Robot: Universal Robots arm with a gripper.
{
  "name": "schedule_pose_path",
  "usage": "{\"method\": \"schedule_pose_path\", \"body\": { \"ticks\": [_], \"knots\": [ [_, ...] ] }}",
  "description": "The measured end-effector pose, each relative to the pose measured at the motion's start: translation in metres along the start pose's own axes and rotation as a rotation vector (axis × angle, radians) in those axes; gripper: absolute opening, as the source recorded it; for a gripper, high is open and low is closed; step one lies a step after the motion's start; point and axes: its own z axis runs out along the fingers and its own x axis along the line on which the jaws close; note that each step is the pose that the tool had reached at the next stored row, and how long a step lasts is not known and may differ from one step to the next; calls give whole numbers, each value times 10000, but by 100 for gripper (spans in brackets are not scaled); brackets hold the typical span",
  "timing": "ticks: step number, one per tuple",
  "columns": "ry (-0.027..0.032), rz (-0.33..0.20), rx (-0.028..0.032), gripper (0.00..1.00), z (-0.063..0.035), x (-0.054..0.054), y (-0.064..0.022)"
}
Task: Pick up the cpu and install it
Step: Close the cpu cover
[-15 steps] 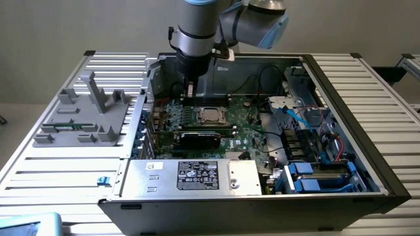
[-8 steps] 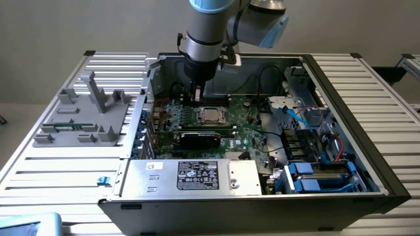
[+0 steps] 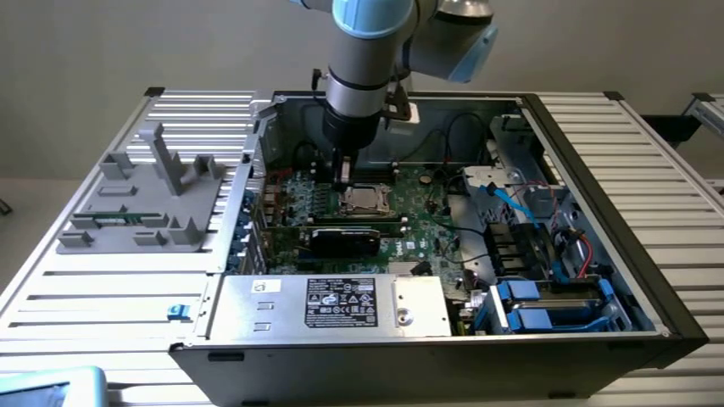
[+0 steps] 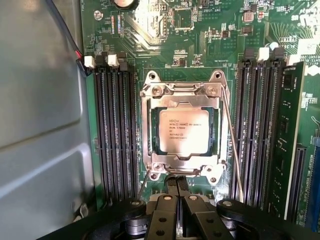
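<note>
The cpu (image 4: 184, 131), a small square chip with a silver-grey printed top, lies flat in the metal socket frame (image 4: 150, 131) on the green motherboard, with the frame's plate down around it. In the exterior view the cpu (image 3: 364, 198) sits mid-board inside the open computer case. My gripper (image 4: 176, 186) is shut with nothing between its fingers. Its tips are at the socket frame's edge, close to the thin wire lever (image 4: 232, 145). In the exterior view my gripper (image 3: 344, 175) hangs just above the board, beside the socket.
Black memory slots (image 4: 116, 130) flank the socket on both sides. A black card on a green board (image 3: 345, 237) stands nearby. A silver box with a white label (image 3: 339, 305) fills the case front. Blue drive bays (image 3: 554, 305) and a grey fixture (image 3: 147, 199) lie to either side.
</note>
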Motion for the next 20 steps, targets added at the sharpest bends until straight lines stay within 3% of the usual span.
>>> {"method": "schedule_pose_path", "body": {
  "ticks": [20],
  "knots": [
    [1,-3,-24,11,120,-26,43]
  ]
}}
